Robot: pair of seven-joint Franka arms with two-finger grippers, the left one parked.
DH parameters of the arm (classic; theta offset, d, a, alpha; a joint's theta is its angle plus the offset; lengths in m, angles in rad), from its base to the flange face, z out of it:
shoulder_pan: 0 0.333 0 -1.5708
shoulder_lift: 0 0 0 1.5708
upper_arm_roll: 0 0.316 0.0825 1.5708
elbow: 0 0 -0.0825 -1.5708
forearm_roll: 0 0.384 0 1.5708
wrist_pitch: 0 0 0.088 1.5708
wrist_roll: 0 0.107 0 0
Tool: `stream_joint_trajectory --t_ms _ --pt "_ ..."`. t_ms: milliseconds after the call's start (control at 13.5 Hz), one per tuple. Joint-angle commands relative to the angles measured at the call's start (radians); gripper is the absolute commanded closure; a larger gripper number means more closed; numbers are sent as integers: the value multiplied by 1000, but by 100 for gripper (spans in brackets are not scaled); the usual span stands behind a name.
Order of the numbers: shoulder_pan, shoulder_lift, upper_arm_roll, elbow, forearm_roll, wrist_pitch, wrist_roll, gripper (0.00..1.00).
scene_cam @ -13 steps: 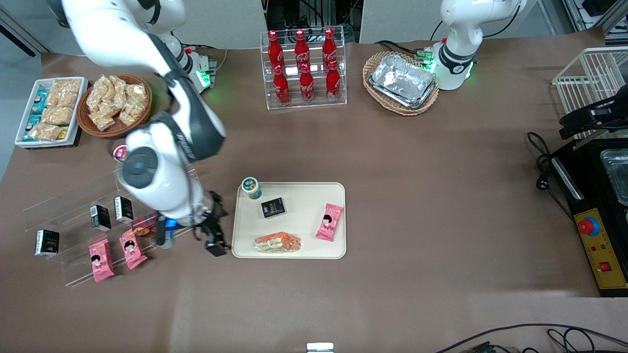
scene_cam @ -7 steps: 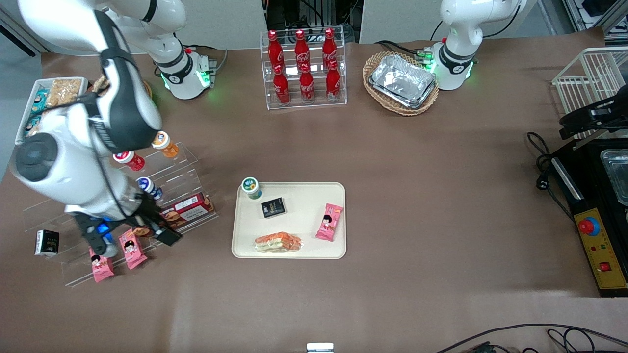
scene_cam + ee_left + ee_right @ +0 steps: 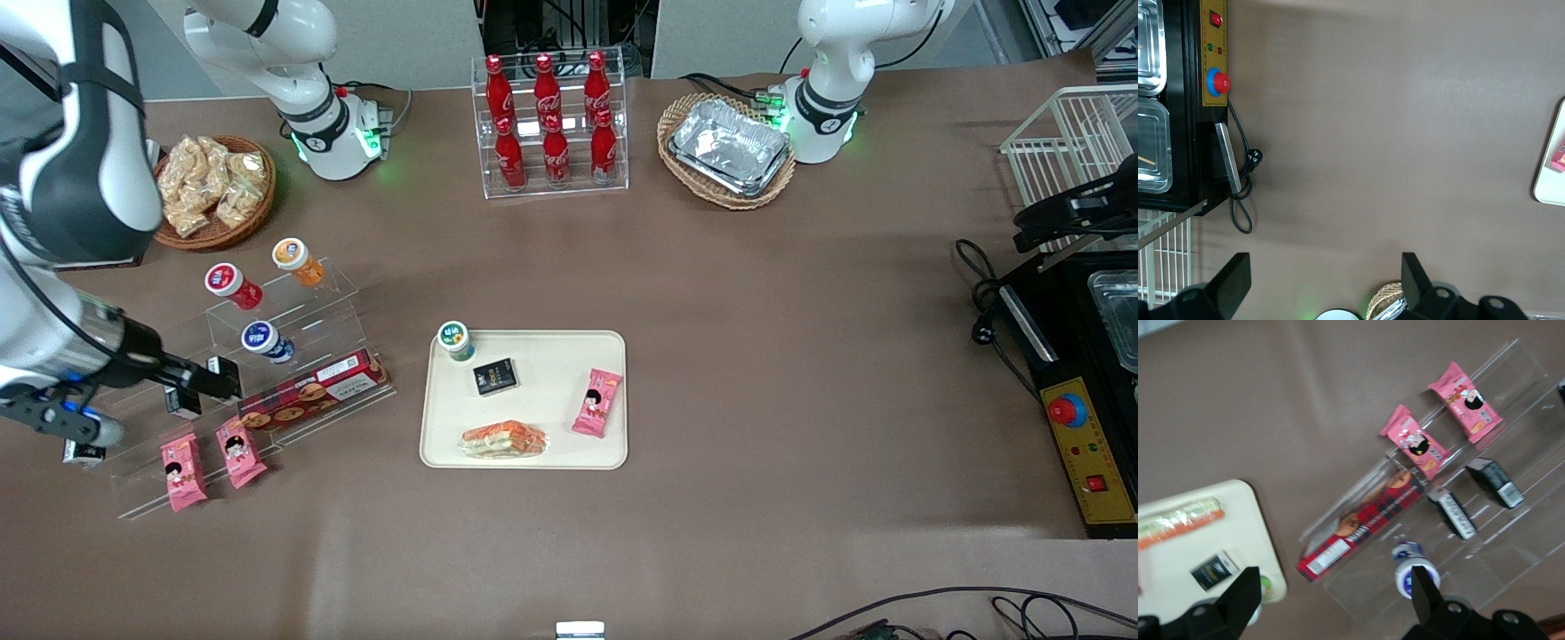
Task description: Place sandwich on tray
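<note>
Six: counting that many red bottles with white Coca-Cola script, standing in two rows of three in a clear rack at twelve o'clock from the tray, taking twelve as pointing away from the front camera.

Finding one sandwich, clear-wrapped with an orange edge, lying flat in the tray near its six o'clock rim. Seeing three more things in there:
- one green-capped cup at the eleven o'clock corner
- one small black box just beside the cup, print too small for reading
- one pink cartoon-face packet at three o'clock.

Counting two more pink packets on the lowest step of an acrylic stand, off at nine o'clock from the tray. Also spotting on the stand:
- one long red biscuit box
- three capped bottles: red, orange and blue.

Failing at reading any label there.

Seeing the pincer hovering over that stand, well apart from the tray, toward the working arm's end of the desk. Noting in the right wrist view its two fingers spread wide, gripping nothing.

Counting two wicker baskets: one holding snack bags, one holding foil trays.
</note>
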State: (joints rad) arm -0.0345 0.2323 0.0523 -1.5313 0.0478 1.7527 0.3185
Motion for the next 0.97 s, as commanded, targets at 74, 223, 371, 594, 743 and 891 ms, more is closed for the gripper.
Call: stream_joint_trajectory --t_ms 74,223,371,594,743,891 --pt "-100 -215 9 -254 11 13 -218 0" --pt "-143 -266 8 -291 12 -4 -314 0" --pt "-192 -315 9 -299 12 -73 -325 0" --pt "-197 -344 11 -299 3 -101 -354 0" --pt "-199 -346 11 -300 7 -117 -366 0" --pt "-194 -341 11 -299 11 -116 -368 0"
